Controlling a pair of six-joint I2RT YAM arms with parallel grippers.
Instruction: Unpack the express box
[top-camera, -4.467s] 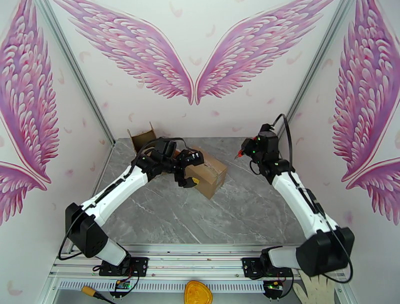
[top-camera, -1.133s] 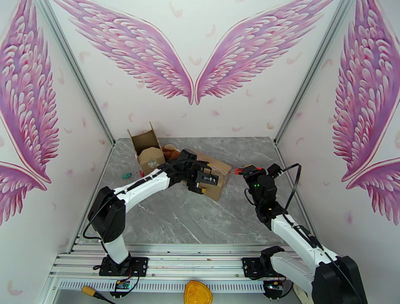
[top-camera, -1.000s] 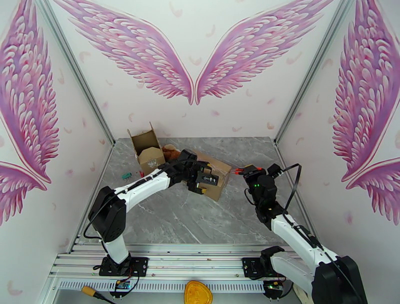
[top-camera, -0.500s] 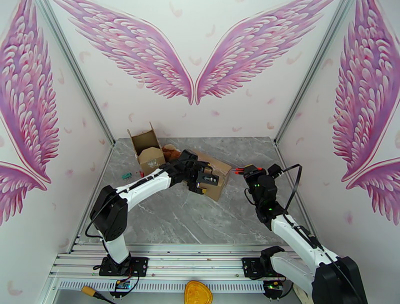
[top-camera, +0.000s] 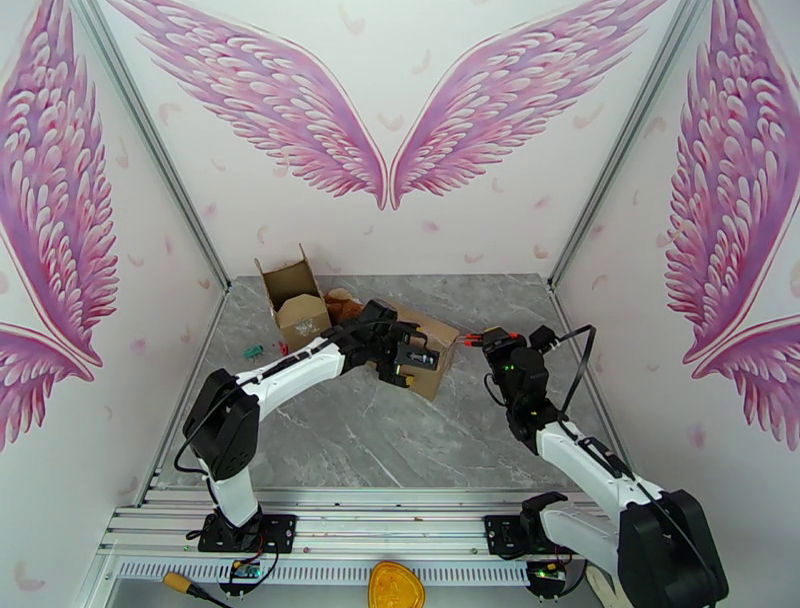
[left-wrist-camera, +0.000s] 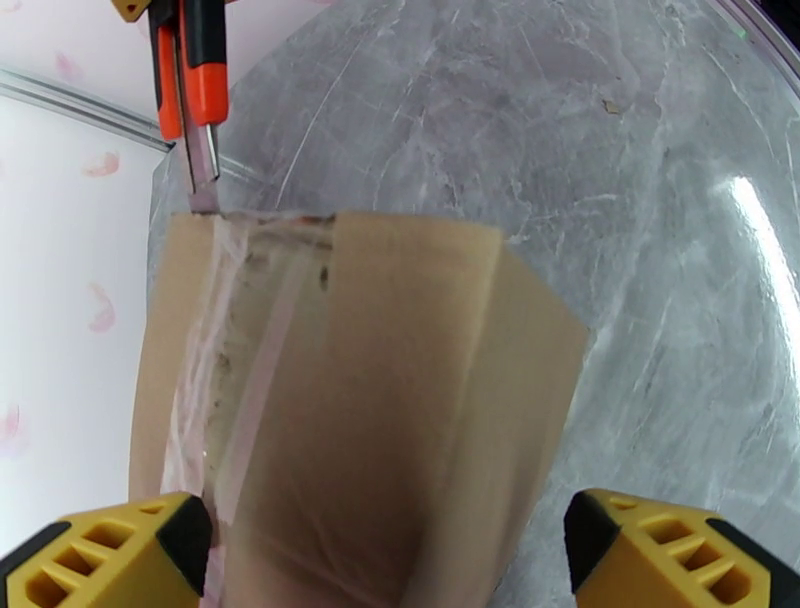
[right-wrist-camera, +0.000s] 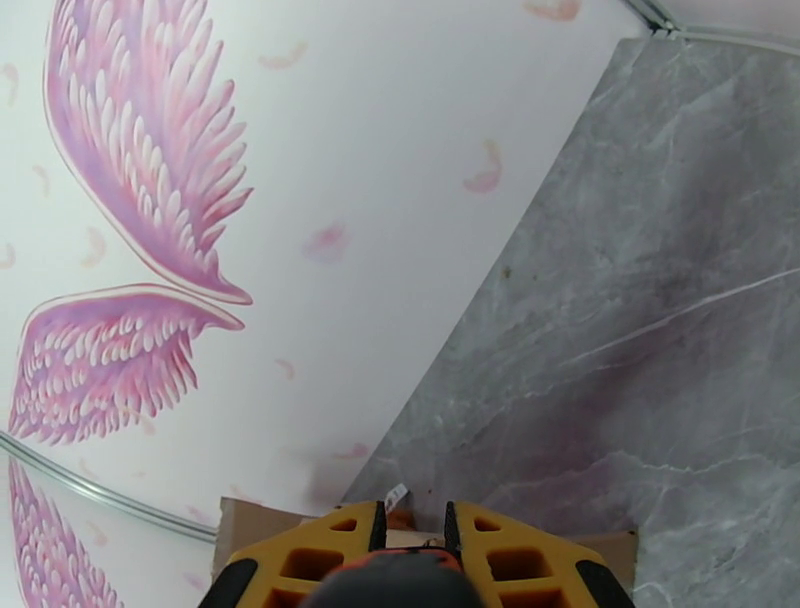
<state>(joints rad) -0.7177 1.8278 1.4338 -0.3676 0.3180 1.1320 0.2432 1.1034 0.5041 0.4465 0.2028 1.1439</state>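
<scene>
Where our knife (left-wrist-camera: 195, 90) touches: tape seam (left-wrist-camera: 245, 350) end of express box (top-camera: 442, 342), far-middle of desk (top-camera: 400, 440).
Right end effector (top-camera: 495, 340): clamping knife.
Left end effector (left-wrist-camera: 390, 555): wide, straddling box; seam runs toward it.

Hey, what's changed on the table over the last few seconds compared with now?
The right pincer, shut on the utility knife, came down from the back right and leftward until the blade met the taped edge of the express box. The left pincer stayed open astride the box; the small opened carton did not move.
</scene>
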